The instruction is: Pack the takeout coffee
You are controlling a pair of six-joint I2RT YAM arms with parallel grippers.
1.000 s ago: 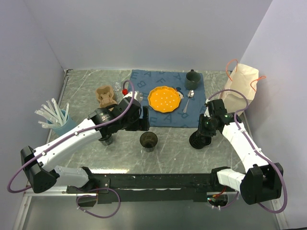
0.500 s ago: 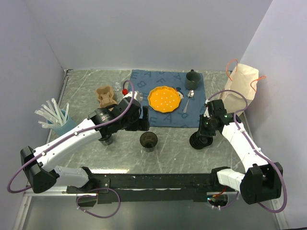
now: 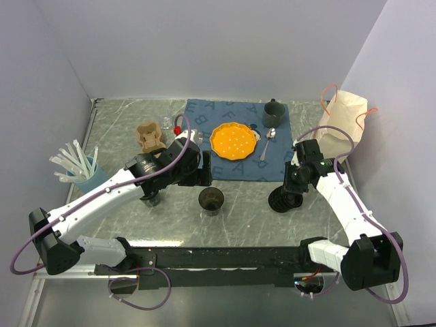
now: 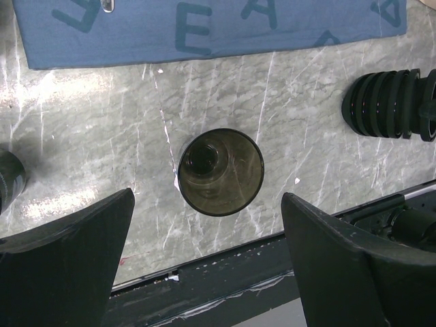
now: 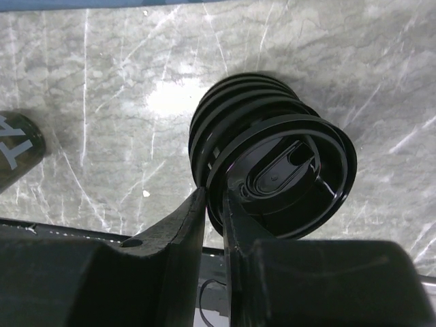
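The takeout coffee cup (image 3: 211, 200) is small, black and tapered, and stands upright and uncovered on the marble table. In the left wrist view it (image 4: 220, 172) sits just ahead of my left gripper (image 4: 208, 204), which is open and empty above it. A stack of black ribbed lids (image 3: 283, 199) lies to the cup's right. My right gripper (image 5: 214, 197) is shut on the rim of the top lid (image 5: 286, 177), which is tilted up off the stack (image 5: 228, 116). The cup's side (image 5: 17, 150) shows at the left edge of the right wrist view.
Behind the cup lies a blue mat (image 3: 235, 170) with an orange plate (image 3: 234, 140), a spoon (image 3: 267, 143) and a dark green mug (image 3: 273, 112). A paper bag (image 3: 344, 126) stands at the right. A brown cup carrier (image 3: 150, 136) and a blue cup of straws (image 3: 85, 174) are at the left.
My right gripper has shifted slightly with the top lid pinched, tilting it off the stack. The left arm and the cup have not moved.
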